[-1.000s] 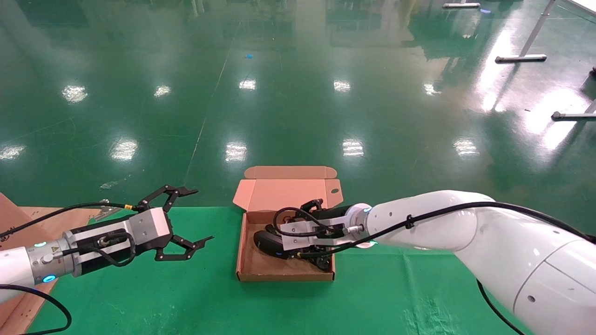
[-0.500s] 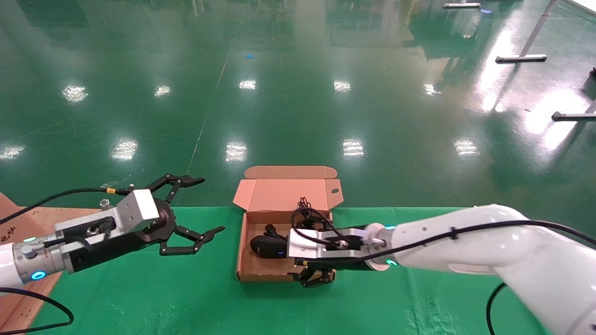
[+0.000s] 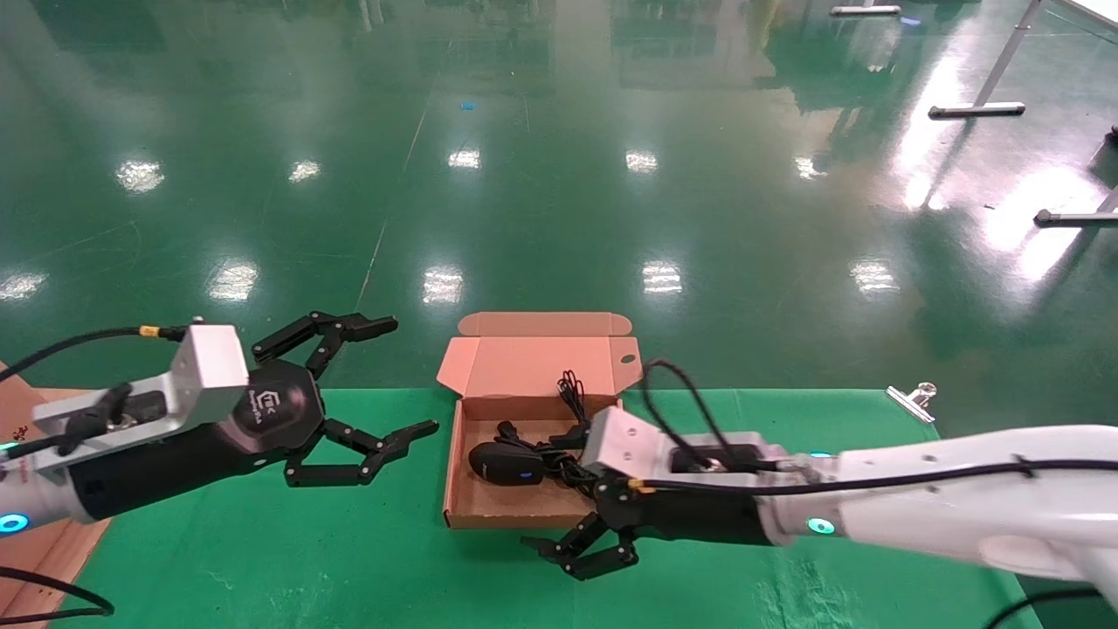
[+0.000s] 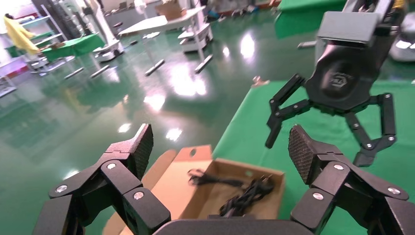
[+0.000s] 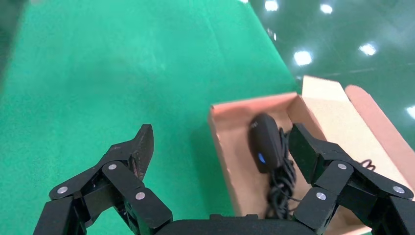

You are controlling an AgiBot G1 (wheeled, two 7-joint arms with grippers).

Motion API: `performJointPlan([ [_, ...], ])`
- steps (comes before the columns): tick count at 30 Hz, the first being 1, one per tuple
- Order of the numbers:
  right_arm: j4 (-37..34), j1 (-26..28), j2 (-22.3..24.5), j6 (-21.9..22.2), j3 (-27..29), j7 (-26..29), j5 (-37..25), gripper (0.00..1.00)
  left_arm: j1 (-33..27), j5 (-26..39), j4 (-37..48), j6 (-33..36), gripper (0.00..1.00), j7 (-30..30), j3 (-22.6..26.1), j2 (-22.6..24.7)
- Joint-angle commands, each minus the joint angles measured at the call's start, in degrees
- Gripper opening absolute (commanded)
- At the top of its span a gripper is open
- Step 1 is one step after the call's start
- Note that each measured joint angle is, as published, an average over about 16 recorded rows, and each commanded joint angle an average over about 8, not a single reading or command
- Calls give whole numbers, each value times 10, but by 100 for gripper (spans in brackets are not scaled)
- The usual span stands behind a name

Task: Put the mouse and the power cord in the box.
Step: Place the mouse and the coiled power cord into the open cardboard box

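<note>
We see the box, a shallow tan cardboard mailer, lying open just beyond the right gripper, its hinged lid standing up on the far side with a small hole in one side flap. Inside it, the mouse, glossy black and oval with a tiny blue dot, rests flat on the side of the box nearer the left gripper. The power cord, thin and black, lies in a loose bundle right beside the mouse, touching it, with one loop rising against the lid.
</note>
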Motion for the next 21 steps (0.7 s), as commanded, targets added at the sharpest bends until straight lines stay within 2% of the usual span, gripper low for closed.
performJointPlan([
  [1,13,-11,14,-17,21,7,13,100,8,-1,-24,4,100,-25,-9,-7],
  [21,145,-122,159,-185,235,80,148,100,87,-15,-268,50,100,-275,-98,-80],
])
